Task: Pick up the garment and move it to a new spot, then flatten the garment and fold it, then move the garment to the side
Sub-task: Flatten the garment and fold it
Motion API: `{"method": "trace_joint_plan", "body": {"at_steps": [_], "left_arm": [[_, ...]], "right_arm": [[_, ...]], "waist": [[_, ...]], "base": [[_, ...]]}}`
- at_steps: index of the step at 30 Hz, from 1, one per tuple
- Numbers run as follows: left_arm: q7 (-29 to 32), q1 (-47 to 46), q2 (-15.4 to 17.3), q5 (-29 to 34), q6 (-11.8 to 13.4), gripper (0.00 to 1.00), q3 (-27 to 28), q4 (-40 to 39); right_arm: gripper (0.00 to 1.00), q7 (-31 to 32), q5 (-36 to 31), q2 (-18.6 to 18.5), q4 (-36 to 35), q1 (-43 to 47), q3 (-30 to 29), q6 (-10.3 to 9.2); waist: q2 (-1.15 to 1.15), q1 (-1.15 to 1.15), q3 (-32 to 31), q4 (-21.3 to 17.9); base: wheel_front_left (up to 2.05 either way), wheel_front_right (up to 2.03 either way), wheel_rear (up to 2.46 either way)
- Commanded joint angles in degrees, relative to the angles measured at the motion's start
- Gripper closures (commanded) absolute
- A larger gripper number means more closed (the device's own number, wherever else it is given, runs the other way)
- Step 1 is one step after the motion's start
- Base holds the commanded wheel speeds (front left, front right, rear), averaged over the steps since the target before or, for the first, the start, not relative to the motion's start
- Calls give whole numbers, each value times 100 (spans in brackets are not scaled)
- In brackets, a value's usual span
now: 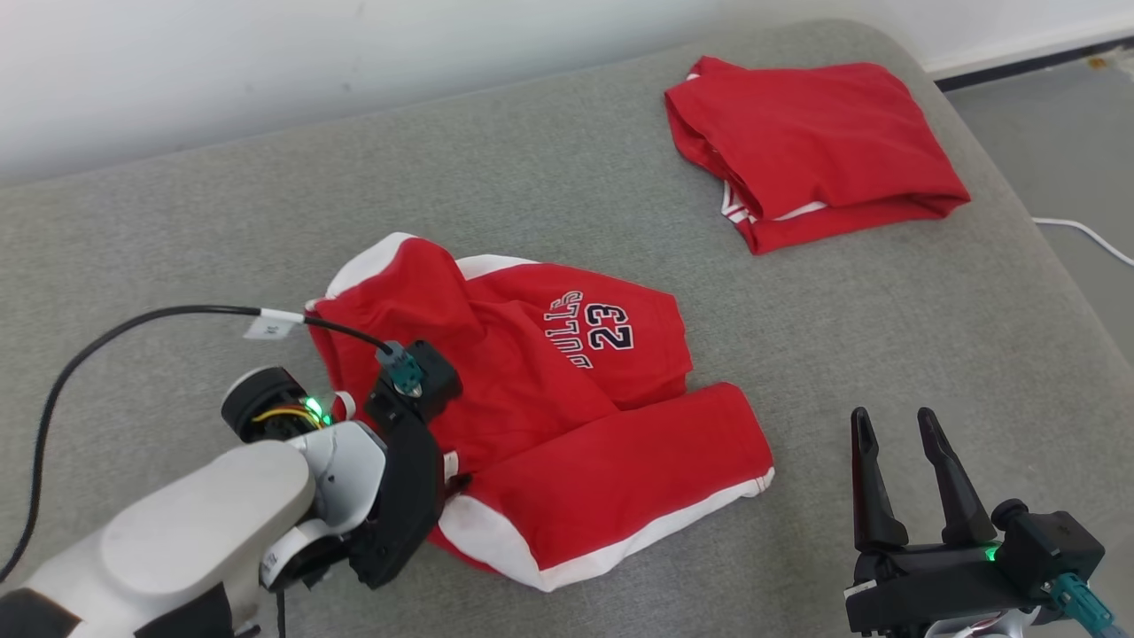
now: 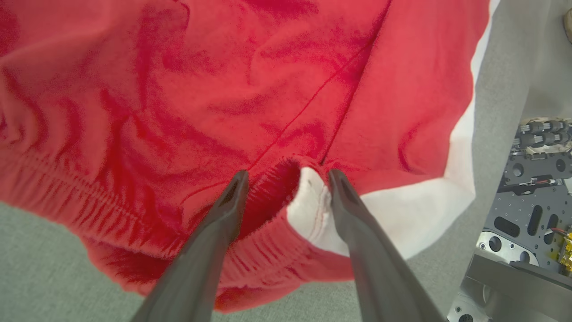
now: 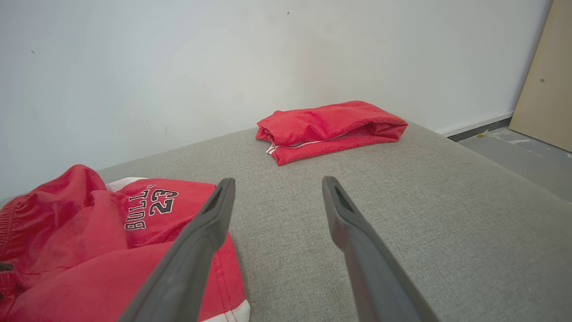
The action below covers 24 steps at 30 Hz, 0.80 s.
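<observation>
The garment [image 1: 549, 390] is a pair of red shorts with white side stripes and "BULLS 23" print, lying crumpled in the middle of the grey cushion [image 1: 532, 168]. My left gripper [image 2: 288, 176] is open and points down onto its elastic waistband [image 2: 268, 210]. A raised fold of red and white cloth sits between the two fingers, which are not closed on it. In the head view the left wrist [image 1: 407, 443] covers the shorts' near left edge. My right gripper [image 1: 893, 421] stands open and empty over bare cushion, right of the shorts [image 3: 89, 232].
A second red garment [image 1: 811, 146], folded, lies at the cushion's far right corner. Beyond the right edge are grey floor [image 1: 1063, 133] and a white cable [image 1: 1090, 235]. A white wall [image 3: 178, 67] backs the cushion. My own base [image 2: 527, 179] shows right of the shorts.
</observation>
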Motion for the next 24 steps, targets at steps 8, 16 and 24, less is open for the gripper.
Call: {"method": "trace_joint_plan", "body": {"at_steps": [8,16,24], "left_arm": [[-614,169,43,-37,12,100,3,-147],[-1974,544,245,-26,31,100,213,62],[-3472,1424,215,-118,451,100,546,31]], "right_arm": [[0,-1,-59,-79,-50,130,-81,-17],[0,-1,-76,-94,-54,274,-183,-17],[0,-1,-59,-180,-58,396,-280,-17]], "waist": [[0,0,-197,406],[0,0,-330,856],[0,0,-465,1346]], "base": [[0,0,0],[0,0,0],[0,0,0]]}}
